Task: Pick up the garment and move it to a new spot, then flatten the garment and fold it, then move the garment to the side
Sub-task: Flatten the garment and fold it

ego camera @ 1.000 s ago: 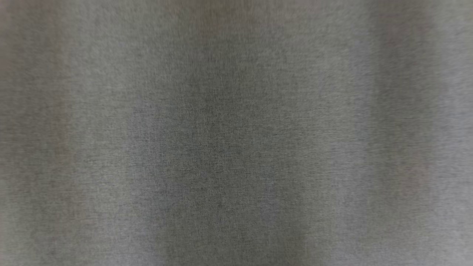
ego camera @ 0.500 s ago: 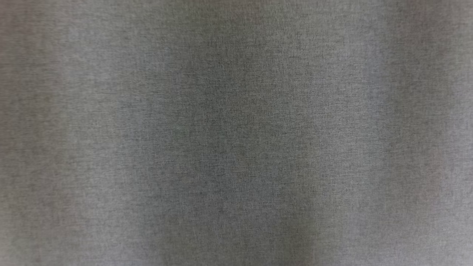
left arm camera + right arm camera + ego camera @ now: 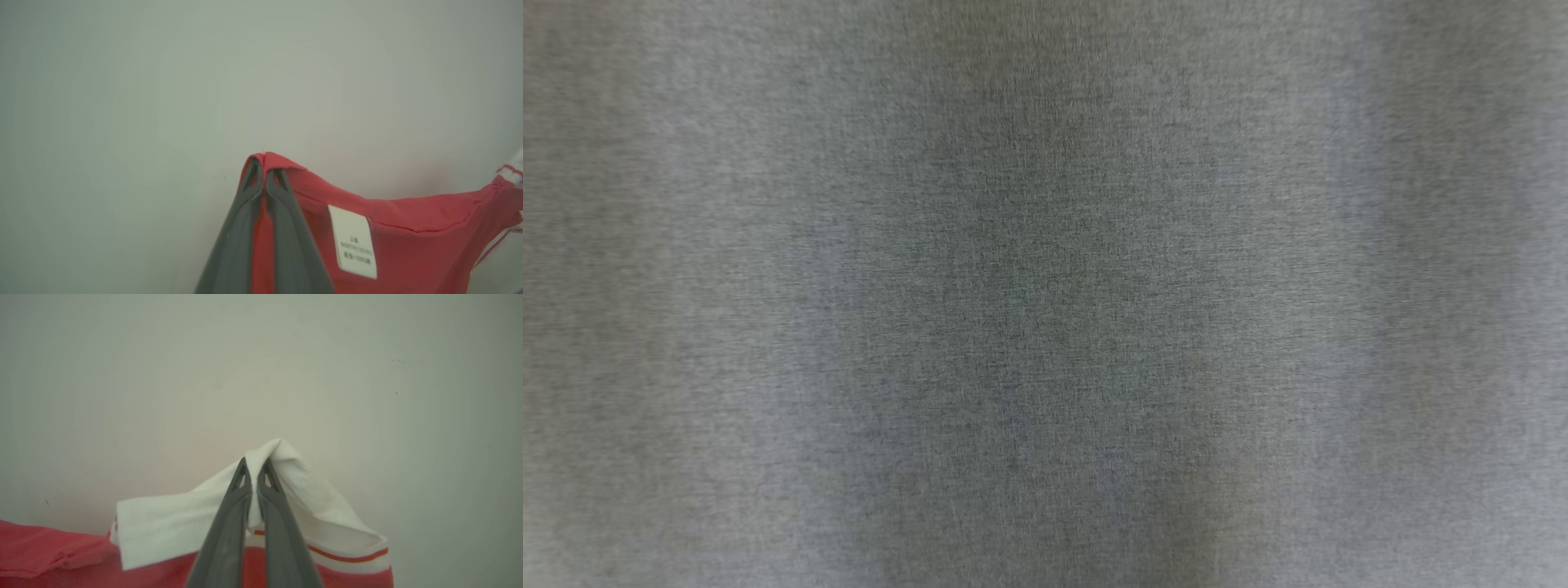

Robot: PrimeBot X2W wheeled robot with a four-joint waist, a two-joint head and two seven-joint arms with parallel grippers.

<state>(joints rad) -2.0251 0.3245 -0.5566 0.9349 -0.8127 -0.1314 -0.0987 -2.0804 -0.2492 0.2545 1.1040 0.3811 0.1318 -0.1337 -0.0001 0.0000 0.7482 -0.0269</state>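
The garment (image 3: 408,228) is red with white trim and a white care label (image 3: 353,241). In the left wrist view my left gripper (image 3: 263,169) is shut on a red edge of it, and the cloth peaks at the fingertips and sags away to the right. In the right wrist view my right gripper (image 3: 255,473) is shut on a white fold of the garment (image 3: 175,526). A white band with an orange stripe (image 3: 347,555) and red cloth lie below that fold.
Behind the garment in both wrist views is a plain pale surface (image 3: 163,102), with a few tiny dark specks (image 3: 398,361). In the head view a blurred grey woven texture (image 3: 1045,294) sits close to the camera; I cannot tell what it is.
The soft darker bands in the grey head view have drifted slightly. Nothing else visibly differs.
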